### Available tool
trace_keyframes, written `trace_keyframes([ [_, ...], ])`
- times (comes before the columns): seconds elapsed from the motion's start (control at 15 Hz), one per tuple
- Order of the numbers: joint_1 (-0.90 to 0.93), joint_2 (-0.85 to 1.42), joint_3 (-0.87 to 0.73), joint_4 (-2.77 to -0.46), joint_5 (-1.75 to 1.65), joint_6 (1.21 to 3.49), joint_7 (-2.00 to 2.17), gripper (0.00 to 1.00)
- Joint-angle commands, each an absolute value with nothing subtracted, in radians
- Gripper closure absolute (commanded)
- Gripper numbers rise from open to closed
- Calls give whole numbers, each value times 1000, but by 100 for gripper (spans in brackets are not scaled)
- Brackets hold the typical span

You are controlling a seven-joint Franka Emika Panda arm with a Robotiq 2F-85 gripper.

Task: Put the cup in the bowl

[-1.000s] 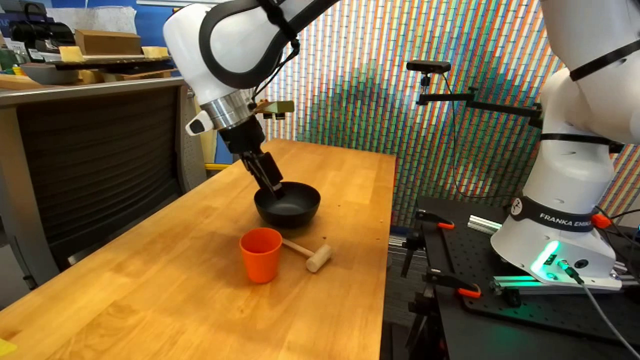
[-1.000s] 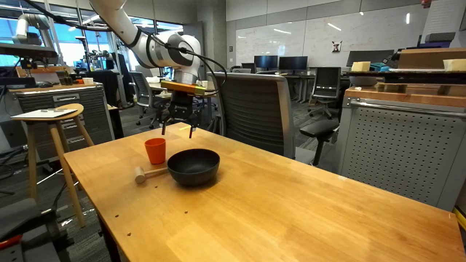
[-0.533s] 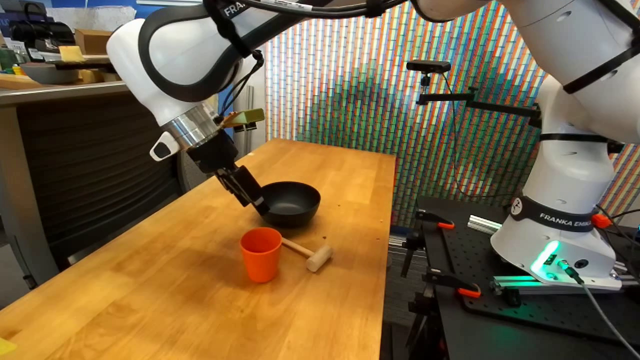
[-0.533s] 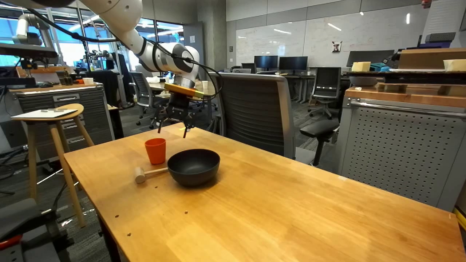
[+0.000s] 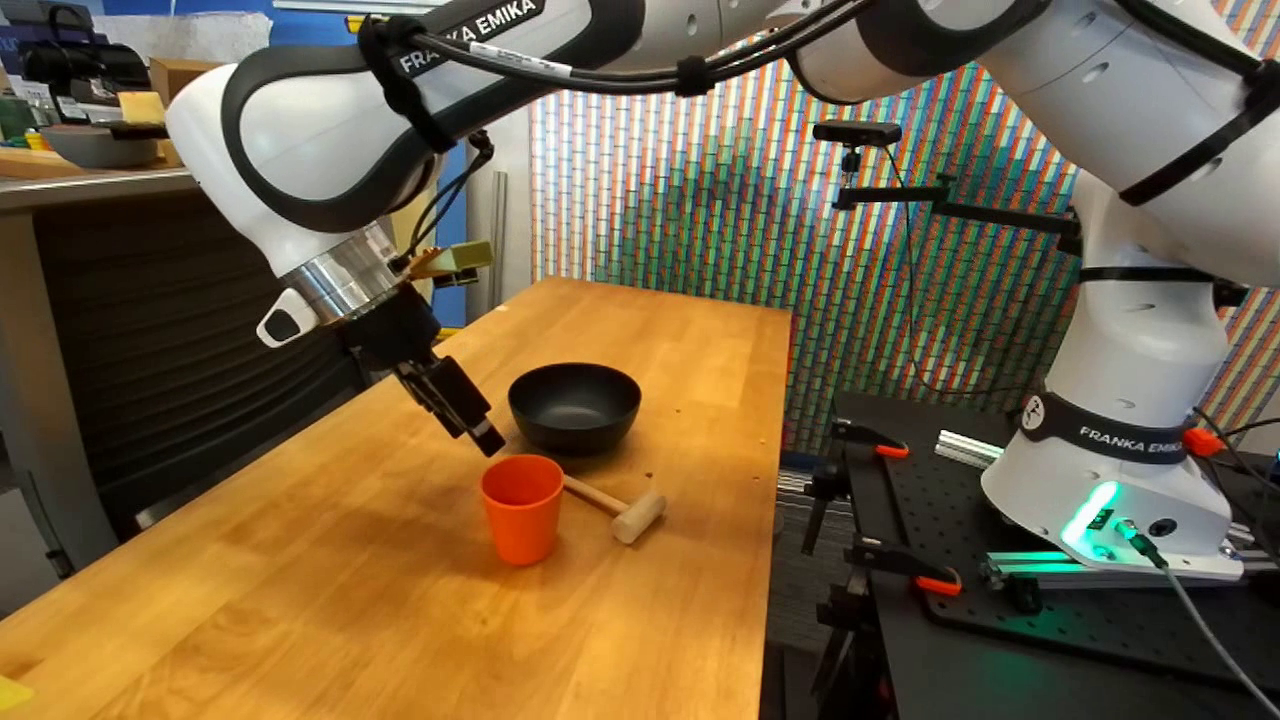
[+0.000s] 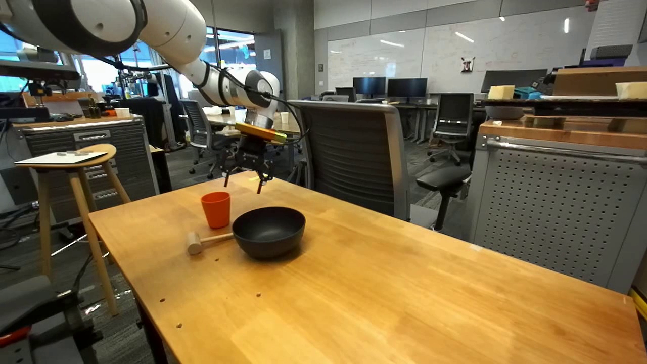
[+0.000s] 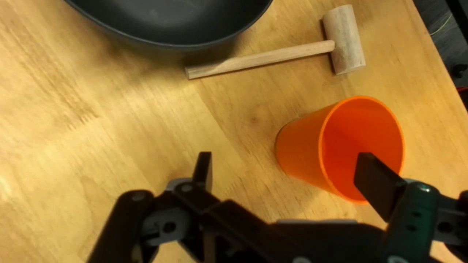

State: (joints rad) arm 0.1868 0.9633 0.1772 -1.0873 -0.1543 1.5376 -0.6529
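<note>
Pale wood tops the long table (image 6: 404, 293), and to its left, in an exterior view, stands a round stool (image 6: 105, 150). Along the table a wooden mallet (image 6: 194, 243) comes first, lying flat with its handle pointing right. Just behind it the orange-red cup (image 6: 216, 211) stands upright on the table, near the black bowl (image 6: 269, 235) but apart from it. Next hangs the gripper (image 6: 243, 187), above the table, its fingers spread wide and holding nothing; in the wrist view one finger (image 7: 373, 175) overlaps the cup's mouth and its mate shows left of the cup. Right of the cup sits the bowl, upright, just beside the mallet's handle end. Farther right come a grey chair (image 6: 349, 156), a whiteboard (image 6: 364, 60) in the background and a cabinet (image 6: 561, 212) with a perforated side
</note>
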Motion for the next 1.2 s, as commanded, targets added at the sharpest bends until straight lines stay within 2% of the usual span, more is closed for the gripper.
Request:
trace_keyframes([
  [0.0, 191, 1038, 178, -981, -155, 1493, -683, 0],
  [0.47, 190, 1076, 176, -965, -155, 1457, -687, 0],
  [0.53, 192, 1076, 174, -969, -161, 1464, -688, 25],
  [0.6, 190, 1078, 175, -968, -158, 1461, -690, 26],
  [1.13, 183, 1068, 180, -973, -152, 1446, -711, 89],
])
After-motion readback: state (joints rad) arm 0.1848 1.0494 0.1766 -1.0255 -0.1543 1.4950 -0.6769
